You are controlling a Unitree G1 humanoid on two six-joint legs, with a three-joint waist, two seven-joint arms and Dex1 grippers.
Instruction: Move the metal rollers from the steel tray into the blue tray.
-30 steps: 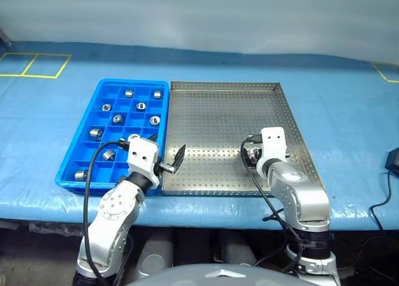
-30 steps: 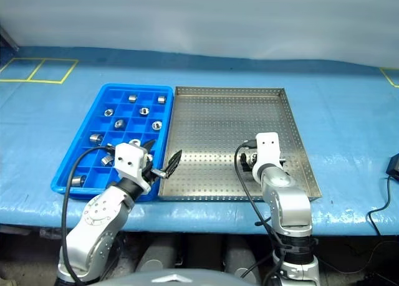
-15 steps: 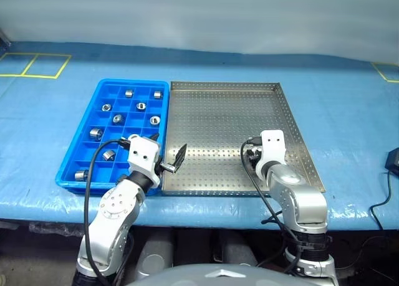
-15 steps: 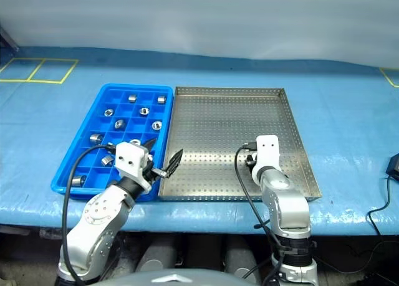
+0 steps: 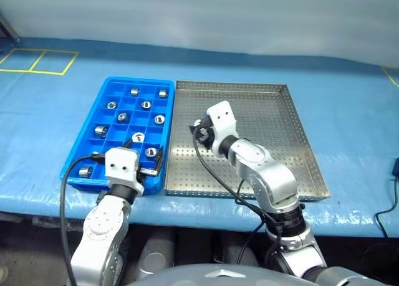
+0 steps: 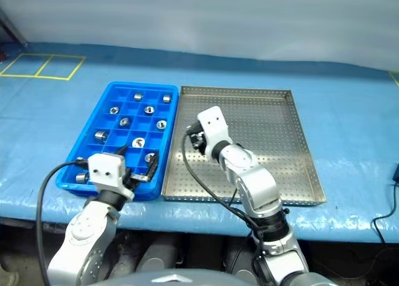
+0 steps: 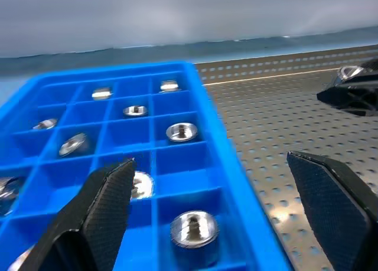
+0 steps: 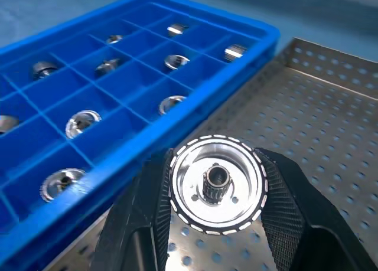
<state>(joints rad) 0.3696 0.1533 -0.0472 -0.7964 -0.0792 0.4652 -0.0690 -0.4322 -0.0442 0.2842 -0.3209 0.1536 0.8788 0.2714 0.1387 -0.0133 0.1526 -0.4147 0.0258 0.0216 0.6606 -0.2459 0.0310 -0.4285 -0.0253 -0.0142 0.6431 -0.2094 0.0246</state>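
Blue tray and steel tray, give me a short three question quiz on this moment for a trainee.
1. True or false: the right gripper holds a metal roller between its fingers.
2. Over which tray is the held roller: A) blue tray, B) steel tray?
3. Fill in: the left gripper stands ___ above the blue tray's near end.

Key
1. True; the fingers pinch its rim.
2. B, near the edge that borders the blue tray.
3. Open, with nothing between its fingers.

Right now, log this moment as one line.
right gripper: shut on metal roller | over steel tray | left gripper: open | blue tray: holds rollers
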